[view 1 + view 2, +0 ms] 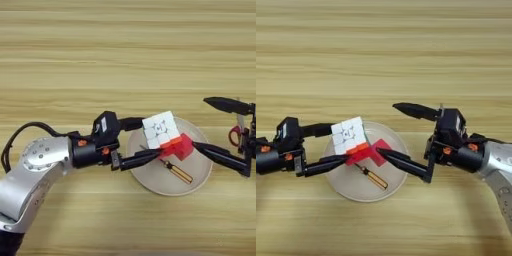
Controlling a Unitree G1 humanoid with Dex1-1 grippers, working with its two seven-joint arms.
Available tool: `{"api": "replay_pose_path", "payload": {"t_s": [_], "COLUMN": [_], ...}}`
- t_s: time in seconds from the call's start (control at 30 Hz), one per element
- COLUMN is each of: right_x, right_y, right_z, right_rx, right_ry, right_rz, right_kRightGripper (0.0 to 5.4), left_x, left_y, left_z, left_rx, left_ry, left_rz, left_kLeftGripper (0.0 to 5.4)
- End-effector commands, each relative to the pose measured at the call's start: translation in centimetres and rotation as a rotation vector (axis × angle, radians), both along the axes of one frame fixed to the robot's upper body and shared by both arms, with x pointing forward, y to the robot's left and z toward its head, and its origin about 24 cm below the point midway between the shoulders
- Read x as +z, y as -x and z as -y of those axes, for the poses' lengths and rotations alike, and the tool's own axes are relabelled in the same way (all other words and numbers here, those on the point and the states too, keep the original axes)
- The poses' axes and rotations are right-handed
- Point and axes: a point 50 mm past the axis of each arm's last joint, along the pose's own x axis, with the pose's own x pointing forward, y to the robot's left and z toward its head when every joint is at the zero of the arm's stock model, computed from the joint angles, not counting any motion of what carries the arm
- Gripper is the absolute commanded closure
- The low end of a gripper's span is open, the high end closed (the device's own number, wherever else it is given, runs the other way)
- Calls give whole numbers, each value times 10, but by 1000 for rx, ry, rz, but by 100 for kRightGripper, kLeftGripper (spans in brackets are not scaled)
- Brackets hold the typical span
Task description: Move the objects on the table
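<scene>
Left gripper (pixel 146 141), centre frame, fingers clamped on the cube (pixel 161 130), holding it over the plate (pixel 197 182), likely to hand it to the right gripper. A red block (pixel 181 148) and a small screwdriver (pixel 176 171) are already on the plate. Right gripper (pixel 397 131), right of the plate, fingers spread wide and empty, one tip by the block. Scissors (pixel 235 134) at right edge on the table (pixel 125 60).
</scene>
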Motion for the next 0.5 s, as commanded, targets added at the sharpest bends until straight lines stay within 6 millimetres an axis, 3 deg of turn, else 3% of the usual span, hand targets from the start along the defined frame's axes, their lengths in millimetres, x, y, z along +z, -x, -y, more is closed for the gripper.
{"api": "replay_pose_path", "payload": {"t_s": [0.03,0.5], "right_x": [4,-5], "right_y": [3,11], "right_z": [4,-10], "right_rx": [77,230], "right_ry": [45,227], "right_rz": [-31,-34], "right_kRightGripper": [0,0], "left_x": [2,1], "left_y": [10,24], "left_z": [0,2], "left_rx": [-91,-224], "left_ry": [-3,-18], "left_rz": [23,41], "left_kLeftGripper": [214,214]}}
